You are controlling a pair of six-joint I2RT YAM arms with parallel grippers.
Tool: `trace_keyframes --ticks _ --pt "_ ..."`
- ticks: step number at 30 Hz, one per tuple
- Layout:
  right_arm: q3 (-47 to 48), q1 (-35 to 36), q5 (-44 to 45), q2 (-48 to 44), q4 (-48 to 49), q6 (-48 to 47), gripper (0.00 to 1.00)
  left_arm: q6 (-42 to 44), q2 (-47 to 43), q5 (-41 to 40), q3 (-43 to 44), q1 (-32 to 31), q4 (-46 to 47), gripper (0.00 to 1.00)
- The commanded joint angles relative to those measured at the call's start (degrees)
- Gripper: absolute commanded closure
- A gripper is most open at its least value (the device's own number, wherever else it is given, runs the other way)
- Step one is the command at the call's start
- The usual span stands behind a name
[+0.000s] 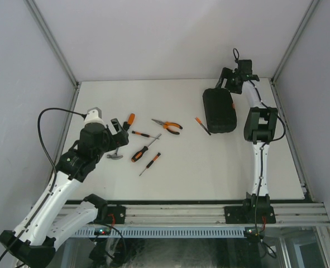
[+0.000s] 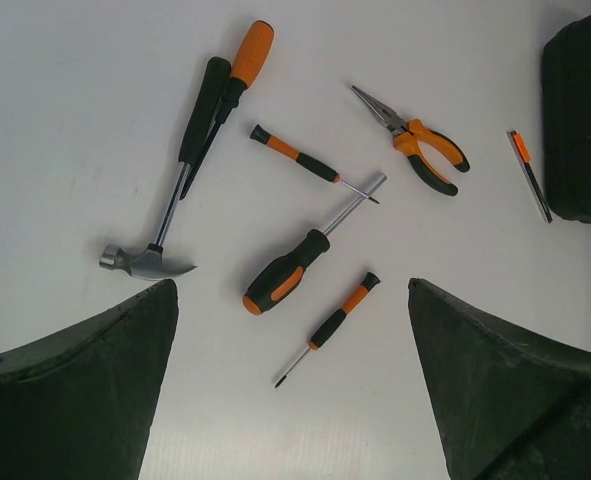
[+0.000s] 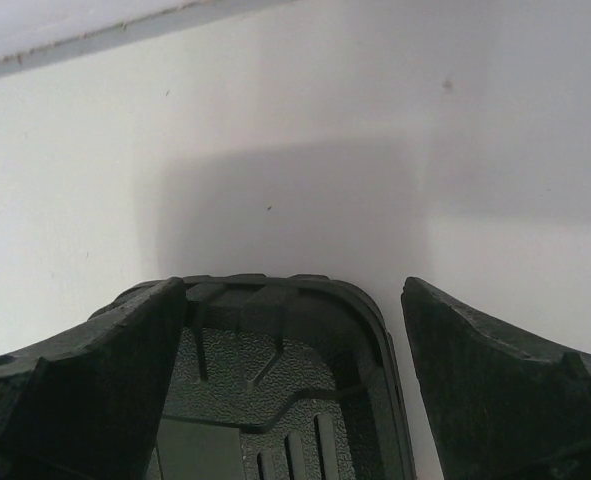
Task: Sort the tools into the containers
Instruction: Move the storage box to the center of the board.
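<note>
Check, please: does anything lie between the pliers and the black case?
Yes. One thin pen-like tool lies between the pliers and the case, close beside the case. The case also looks shut.

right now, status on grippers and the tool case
Left gripper open above the loose tools. Right gripper open astride the tool case end. Case shut. Thin pen-like tool lies beside it.
</note>
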Motion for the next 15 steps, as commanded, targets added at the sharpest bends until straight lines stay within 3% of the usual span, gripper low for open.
trace_keyframes --ticks 1,7,15 --pt "-0.31 1.63 -4.22 -3.64 -6.48 -6.31 0.13 -1.48 -0.58 0.55 -1.23 0.32 1.53 0.0" --pt "-3.72 2.28 -6.08 -5.7 -11.03 -8.95 0.14 -1.52 -1.93 0.58 -1.84 0.42 0.85 0.0" --pt "-17.75 3.51 -2.81 -15.42 -10.51 -10.53 0.16 -1.42 -3.53 0.75 -1.83 0.62 -0.4 0.0"
